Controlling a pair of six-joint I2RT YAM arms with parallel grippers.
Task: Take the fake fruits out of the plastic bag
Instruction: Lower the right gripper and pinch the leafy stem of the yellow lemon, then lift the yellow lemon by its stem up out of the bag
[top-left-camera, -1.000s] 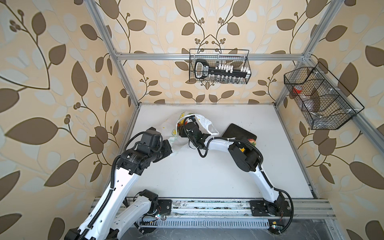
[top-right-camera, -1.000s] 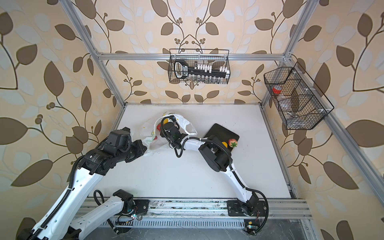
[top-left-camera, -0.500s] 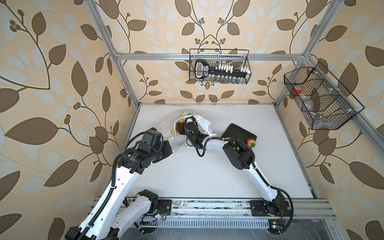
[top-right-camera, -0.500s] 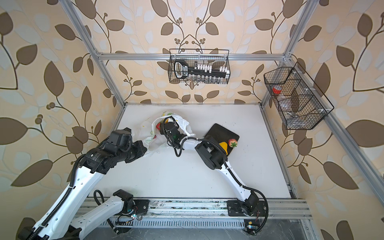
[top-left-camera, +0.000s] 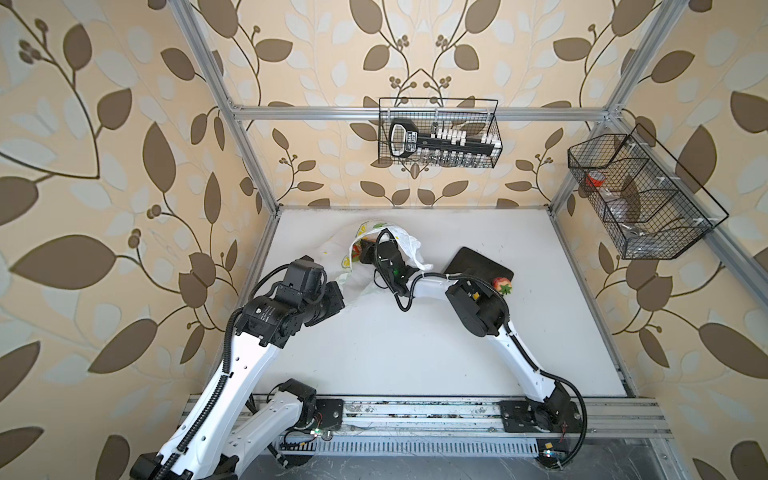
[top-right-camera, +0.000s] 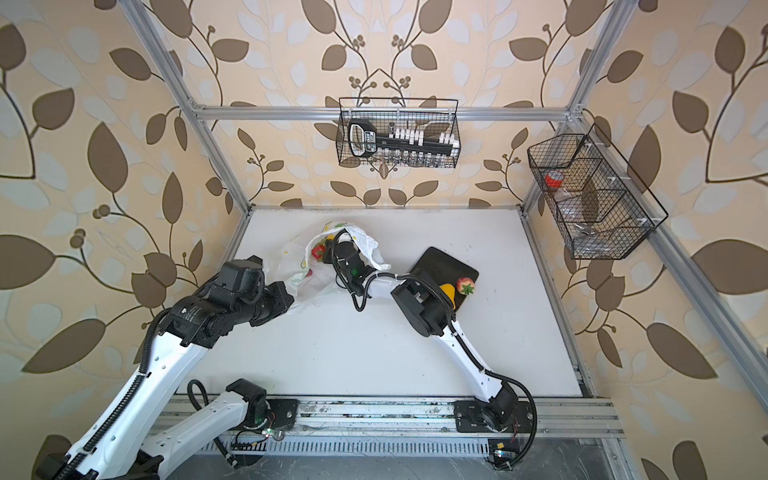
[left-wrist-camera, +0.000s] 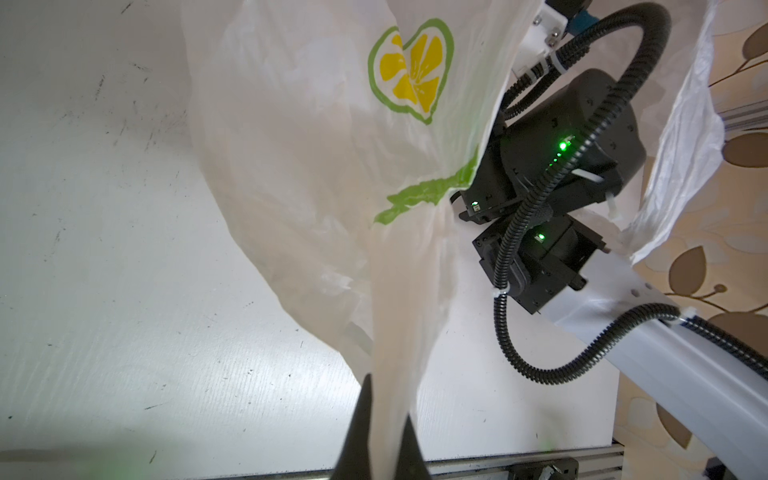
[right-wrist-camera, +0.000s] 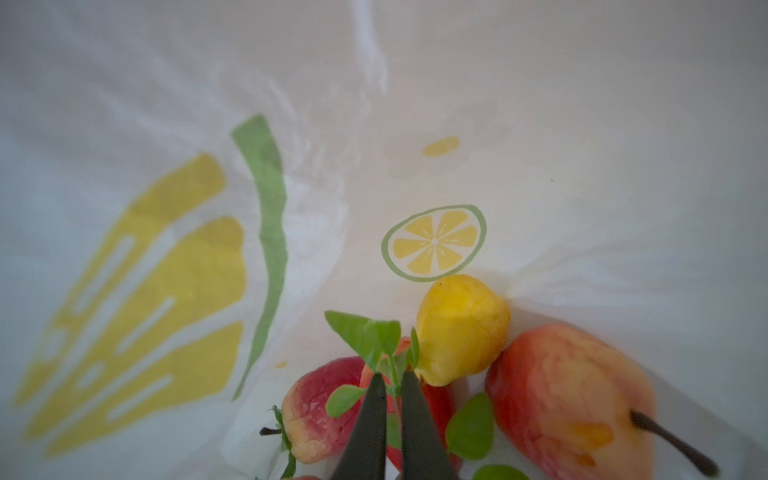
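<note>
White tabletop (top-right-camera: 374, 345), leaf-papered walls: a yellow fruit (top-right-camera: 448, 291) and a strawberry (top-right-camera: 465, 286) already lie on the dark tray (top-right-camera: 440, 262) beside the plastic bag (top-right-camera: 365, 245), whose handle the left gripper (left-wrist-camera: 388, 399) pinches, while the right gripper (right-wrist-camera: 393, 376), inside the bag, clamps a second strawberry (right-wrist-camera: 436, 403) by its leaves, with a lemon (right-wrist-camera: 461, 328) and other fruit (right-wrist-camera: 324, 403) left to remove.

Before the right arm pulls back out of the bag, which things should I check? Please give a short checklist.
1. Left gripper shut on the plastic bag: ok.
2. Right gripper shut on the strawberry leaves: ok.
3. Leaf grip firm enough for lifting: cannot tell.
4. Lemon apart from the strawberry: not ok, seems touching.
5. Free room on tray: ok.
</note>
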